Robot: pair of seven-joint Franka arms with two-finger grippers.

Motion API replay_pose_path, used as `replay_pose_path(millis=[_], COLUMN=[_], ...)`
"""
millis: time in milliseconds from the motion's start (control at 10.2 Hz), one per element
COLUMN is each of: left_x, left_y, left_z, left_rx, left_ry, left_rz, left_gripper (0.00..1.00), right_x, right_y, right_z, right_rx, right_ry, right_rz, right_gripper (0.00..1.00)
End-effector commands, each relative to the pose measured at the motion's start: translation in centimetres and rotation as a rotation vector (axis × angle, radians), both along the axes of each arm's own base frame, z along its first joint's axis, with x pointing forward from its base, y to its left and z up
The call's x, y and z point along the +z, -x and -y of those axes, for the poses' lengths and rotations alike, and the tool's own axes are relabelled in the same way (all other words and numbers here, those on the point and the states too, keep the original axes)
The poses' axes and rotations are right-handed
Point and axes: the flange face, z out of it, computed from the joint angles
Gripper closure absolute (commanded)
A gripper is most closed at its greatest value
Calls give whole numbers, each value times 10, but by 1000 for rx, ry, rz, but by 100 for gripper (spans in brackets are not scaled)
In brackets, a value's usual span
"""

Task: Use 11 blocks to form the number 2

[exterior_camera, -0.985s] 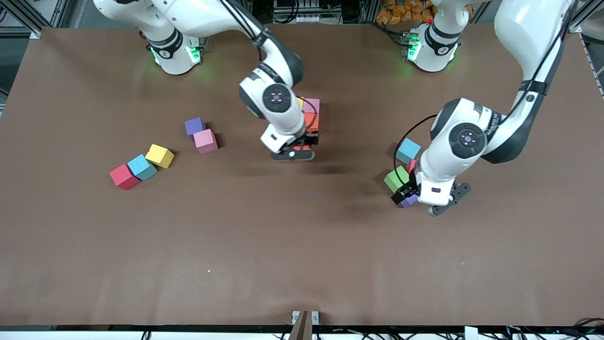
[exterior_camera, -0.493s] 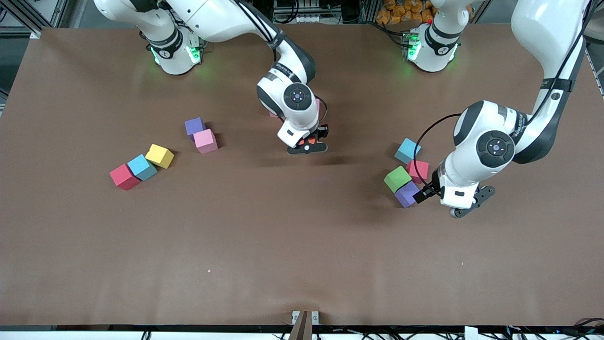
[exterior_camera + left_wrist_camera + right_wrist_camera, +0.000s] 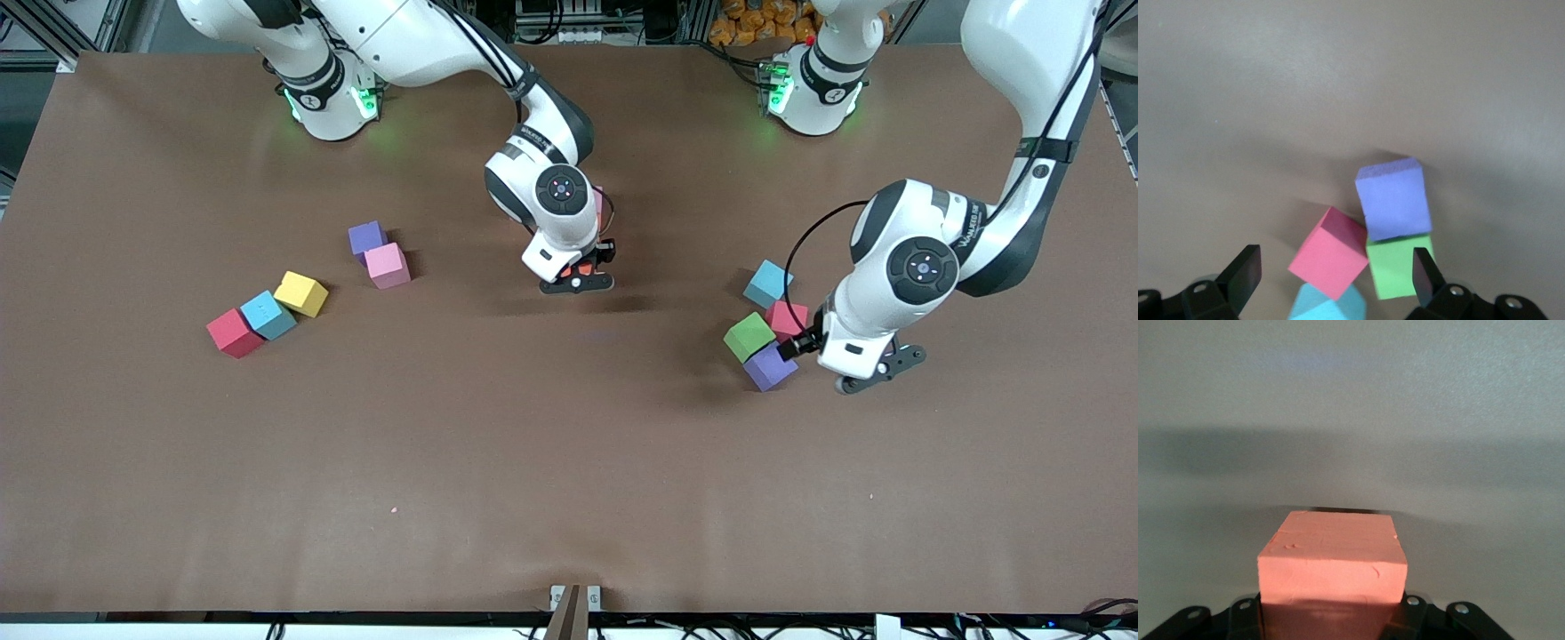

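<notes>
No maker's name, label or other writing can be read on any block; small lettering on each arm's forearm is too small to make out. The right end effector is closed on an orange block, held over the middle of the desk, toward the edge where the arm bases stand. In the front view only slivers of that block show between the fingers. The right arm's wrist covers most of the number 2; just a pink strip of it shows beside the wrist, so its extent cannot be judged. The left end effector stands wide open and holds nothing, high over a cluster toward the left arm's end: a blue block, a red block, a green cube and a purple block, each touching or just beside its neighbour. In the left wrist view the blue one is cut off at the frame edge. Toward the right arm's end lie a second purple block touching a pink block, and a row of yellow block, second blue block and second red block.
</notes>
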Motion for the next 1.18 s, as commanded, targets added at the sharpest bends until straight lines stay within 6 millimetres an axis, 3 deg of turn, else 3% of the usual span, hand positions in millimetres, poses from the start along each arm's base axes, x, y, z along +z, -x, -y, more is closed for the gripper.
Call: replay_pose_path(millis=[0, 99, 493, 788, 1084], left_x=[-2, -5, -37, -61, -74], left_y=[13, 20, 54, 71, 75], left_z=[-26, -25, 19, 23, 23], left_rx=[-233, -278, -485, -628, -645], left_ry=[-16, -19, -7, -80, -51], left_rz=[-39, -54, -109, -123, -100], left_gripper=[0, 0, 0, 0, 0], right_x=[-4, -5, -9, -14, -14], right_y=[1, 1, 0, 1, 2], right_z=[-7, -7, -8, -7, -8], right_rx=[-8, -9, -31, -31, -50], right_ry=[10, 9, -2, 4, 6], right_rz=[13, 12, 20, 16, 14], right_gripper=[45, 45, 45, 44, 44])
